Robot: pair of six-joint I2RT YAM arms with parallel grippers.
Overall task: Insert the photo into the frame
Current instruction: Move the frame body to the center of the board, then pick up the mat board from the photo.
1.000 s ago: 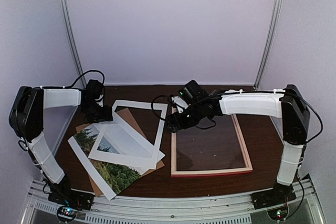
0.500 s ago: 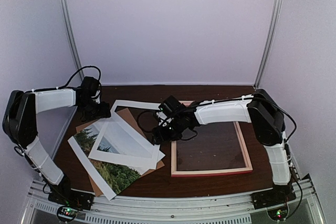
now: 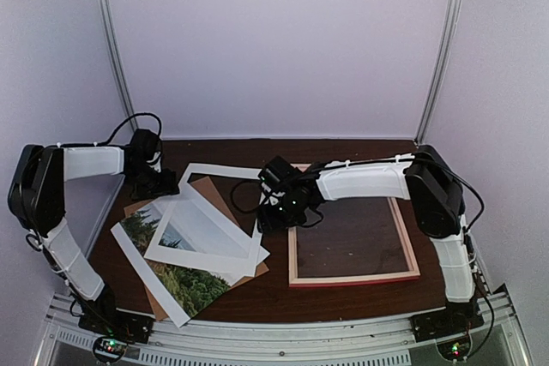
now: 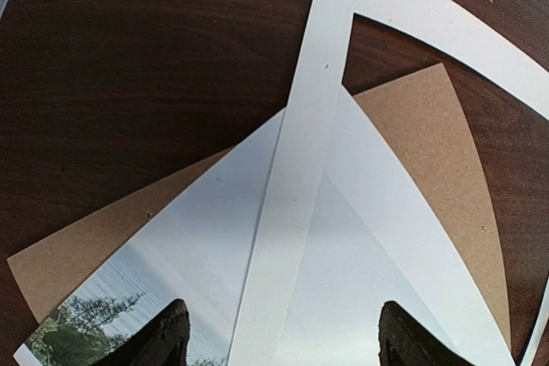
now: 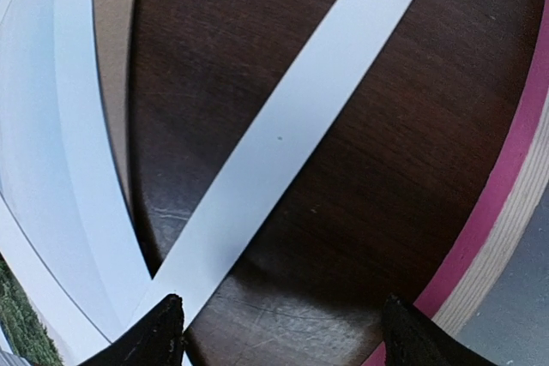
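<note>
- Pincers are both standing open and gripping nothing. The left pincer (image 4: 279, 332) is hovering over the far corner of the paper pile. The right pincer (image 5: 279, 327) is hanging over bare wood between the pile and the frame's left rail.
- The photo (image 3: 184, 279) is lying on the bench (image 3: 283, 304) at the left, partly under a white mat (image 3: 206, 242). A brown backing board (image 3: 221, 199) is lying beneath it, and the mat's right side is reaching toward the frame.
- The frame (image 3: 352, 279) is lying flat at the right, just beside the pile, showing no paper inside.
- The task is seemingly only beginning: the photo is waiting to be uncovered, gripped, carried across and laid inside.
</note>
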